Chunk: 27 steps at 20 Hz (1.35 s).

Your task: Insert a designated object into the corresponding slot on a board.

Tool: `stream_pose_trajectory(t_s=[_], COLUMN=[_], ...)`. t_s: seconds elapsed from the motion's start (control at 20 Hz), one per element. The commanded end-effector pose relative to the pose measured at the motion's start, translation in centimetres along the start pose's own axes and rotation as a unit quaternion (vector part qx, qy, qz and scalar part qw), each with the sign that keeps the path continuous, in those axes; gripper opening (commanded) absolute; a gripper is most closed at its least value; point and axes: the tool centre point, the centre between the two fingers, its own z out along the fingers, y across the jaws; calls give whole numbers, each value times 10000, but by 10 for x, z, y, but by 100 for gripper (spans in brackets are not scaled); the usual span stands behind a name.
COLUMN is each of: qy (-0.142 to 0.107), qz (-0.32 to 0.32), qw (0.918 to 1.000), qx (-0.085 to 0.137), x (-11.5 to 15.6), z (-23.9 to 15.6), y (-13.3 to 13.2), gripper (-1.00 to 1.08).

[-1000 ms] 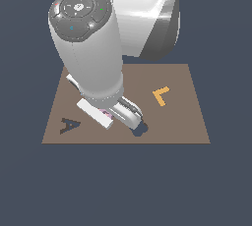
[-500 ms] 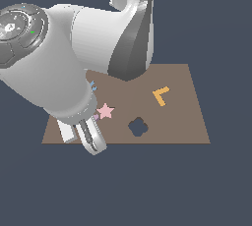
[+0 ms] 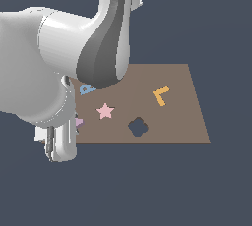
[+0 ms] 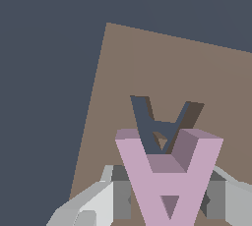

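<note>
Over the brown board we are carrying the lilac letter A, our gripper clamping it from both sides. The A-shaped slot is lying just beyond the piece, both letters sharing one long axis.

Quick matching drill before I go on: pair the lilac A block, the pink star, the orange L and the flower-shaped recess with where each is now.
Things:
1. lilac A block
2. pink star
3. orange L
4. flower-shaped recess

Places:
a. cut into the board, near its front edge
b. held in the gripper, above the A-shaped slot
c. lying mid-board
d. lying toward the exterior view's right

Pairs: 1-b, 2-c, 3-d, 4-a
</note>
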Motion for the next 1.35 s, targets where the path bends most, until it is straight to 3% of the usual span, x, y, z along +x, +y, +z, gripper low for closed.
stream_pose_trajectory(t_s=[0.0,0.8,0.85,1.3], qy=[-1,0,0,0], qz=[245,585,585,585], qw=[9997,9983,9983,9983], qx=[1,4,4,4], x=[7,18,18,18], z=[0,10,10,10], y=[1,5,5,5], gripper=[-100,-100,100,100])
